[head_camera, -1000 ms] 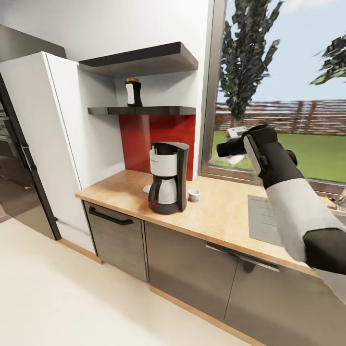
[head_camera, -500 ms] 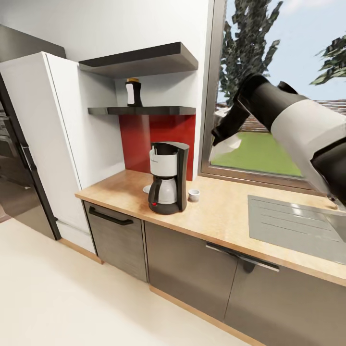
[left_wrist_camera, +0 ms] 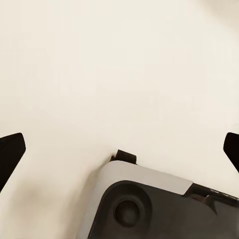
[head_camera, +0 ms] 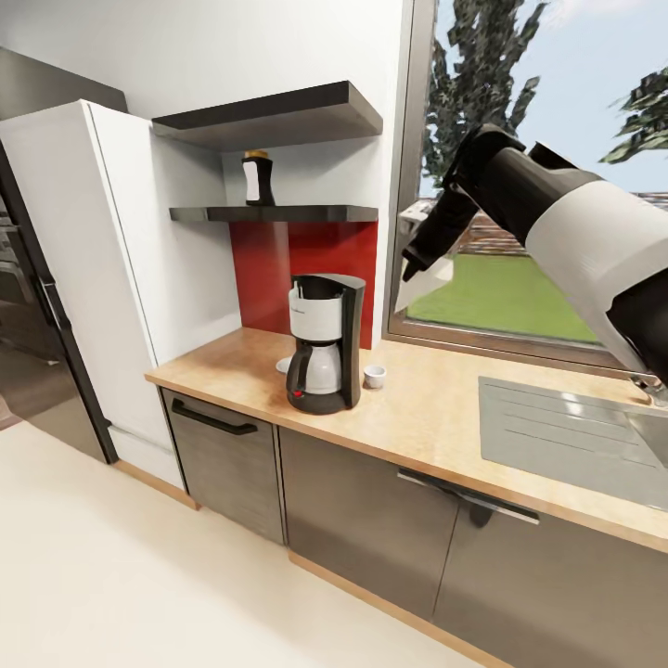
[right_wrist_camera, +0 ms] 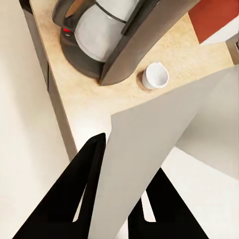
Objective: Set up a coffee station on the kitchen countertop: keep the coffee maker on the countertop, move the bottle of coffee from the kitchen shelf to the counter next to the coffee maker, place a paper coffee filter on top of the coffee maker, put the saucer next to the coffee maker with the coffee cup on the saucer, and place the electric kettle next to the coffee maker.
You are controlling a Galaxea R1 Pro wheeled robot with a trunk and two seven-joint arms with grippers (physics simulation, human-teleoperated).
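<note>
The black and white coffee maker (head_camera: 325, 343) stands on the wooden countertop (head_camera: 427, 408), also seen from above in the right wrist view (right_wrist_camera: 114, 35). A small white coffee cup (head_camera: 375, 376) (right_wrist_camera: 155, 76) sits just to its right. The edge of a pale saucer (head_camera: 282, 366) peeks out at its left. The dark bottle of coffee (head_camera: 258, 178) stands on the lower wall shelf (head_camera: 278, 213). My right gripper (head_camera: 415, 260) (right_wrist_camera: 130, 154) hangs high to the right of the coffee maker, shut on a pale paper coffee filter (head_camera: 420, 286) (right_wrist_camera: 149, 159). My left gripper (left_wrist_camera: 119, 149) is open over the floor.
A white fridge (head_camera: 65, 278) stands left of the counter. A steel sink (head_camera: 575, 436) and faucet (head_camera: 654, 388) lie at the right, under a large window (head_camera: 557, 186). An upper shelf (head_camera: 269, 116) overhangs the bottle. Cream floor (head_camera: 139, 575) spreads before the cabinets.
My right arm has swung up from low over the sink and moved left, carrying the filter closer to the coffee maker. Nothing on the counter has moved.
</note>
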